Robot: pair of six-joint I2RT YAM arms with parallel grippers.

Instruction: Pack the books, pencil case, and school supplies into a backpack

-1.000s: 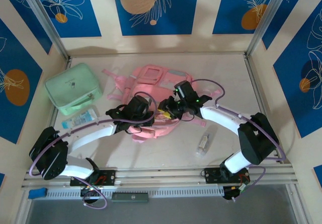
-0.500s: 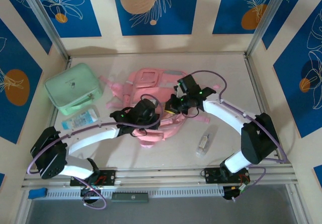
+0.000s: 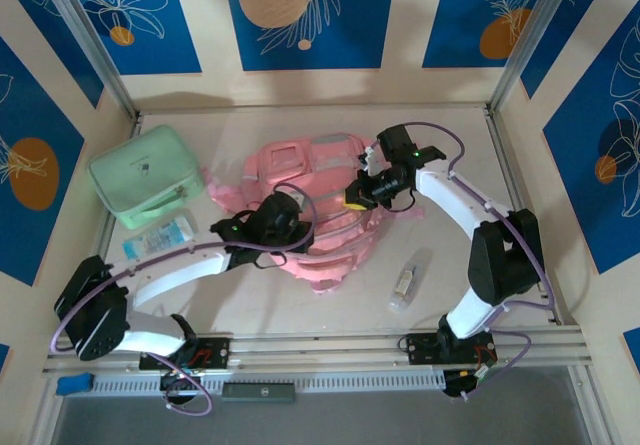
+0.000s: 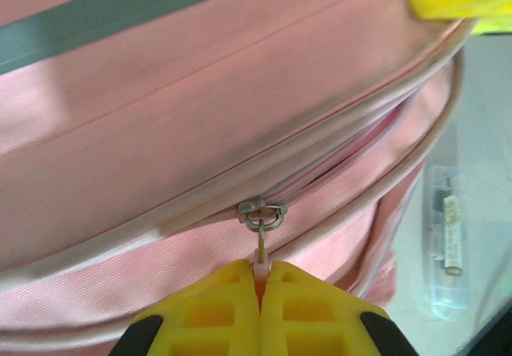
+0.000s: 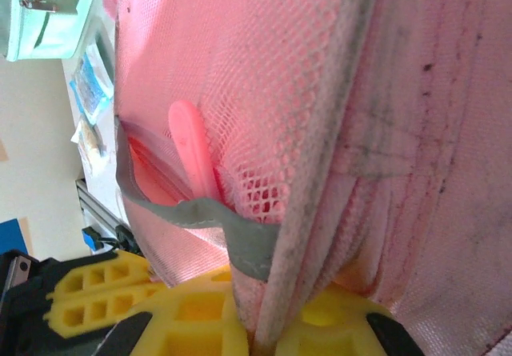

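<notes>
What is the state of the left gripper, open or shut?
Shut. In the left wrist view the left gripper has its yellow fingers pressed together on the zipper pull of the pink backpack.

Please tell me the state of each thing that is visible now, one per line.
Backpack: lying on the table, gripped at two places.
Left gripper: shut on the zip pull.
Right gripper: shut on the backpack's grey-trimmed edge.
Mint-green case: closed.
Clear pencil case: lying flat, outside the backpack.
Blue-and-white packet: flat on the table, outside.
</notes>
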